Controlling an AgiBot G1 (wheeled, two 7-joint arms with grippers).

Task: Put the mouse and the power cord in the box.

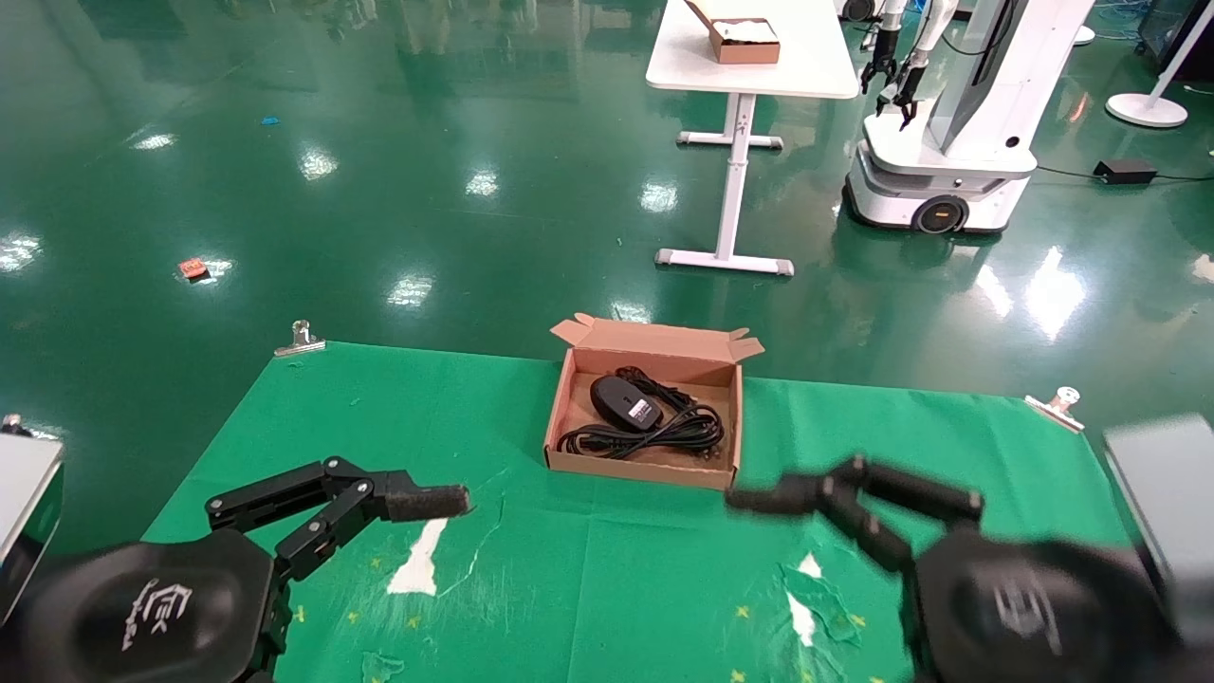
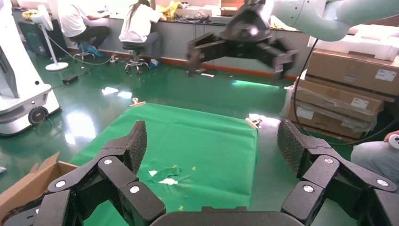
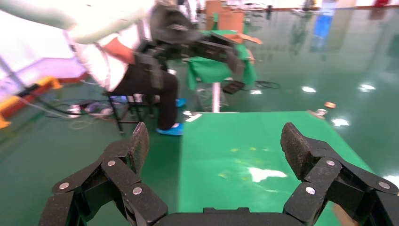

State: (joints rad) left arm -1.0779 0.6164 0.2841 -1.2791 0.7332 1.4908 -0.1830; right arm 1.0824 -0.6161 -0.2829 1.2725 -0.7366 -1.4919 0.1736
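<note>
The brown cardboard box (image 1: 560,417) stands open at the far middle of the green cloth, flaps up along its far rim. Inside it lie the black mouse (image 1: 626,402), pale label up, and the coiled power cord (image 1: 664,436) around it. My left gripper (image 1: 422,501) hovers low at the near left, open and empty, pointing right; a corner of the box (image 2: 23,186) shows beside it in the left wrist view. My right gripper (image 1: 768,497) hangs at the near right, just in front of the box's near right corner, open with nothing between its fingers (image 3: 139,146).
Metal clips (image 1: 301,339) (image 1: 1057,402) pin the cloth at its far corners. The cloth is torn near the front, showing white patches (image 1: 417,564) (image 1: 806,607). A grey device (image 1: 1162,493) sits at the right edge. Beyond the table stand a white desk (image 1: 759,57) and another robot (image 1: 948,123).
</note>
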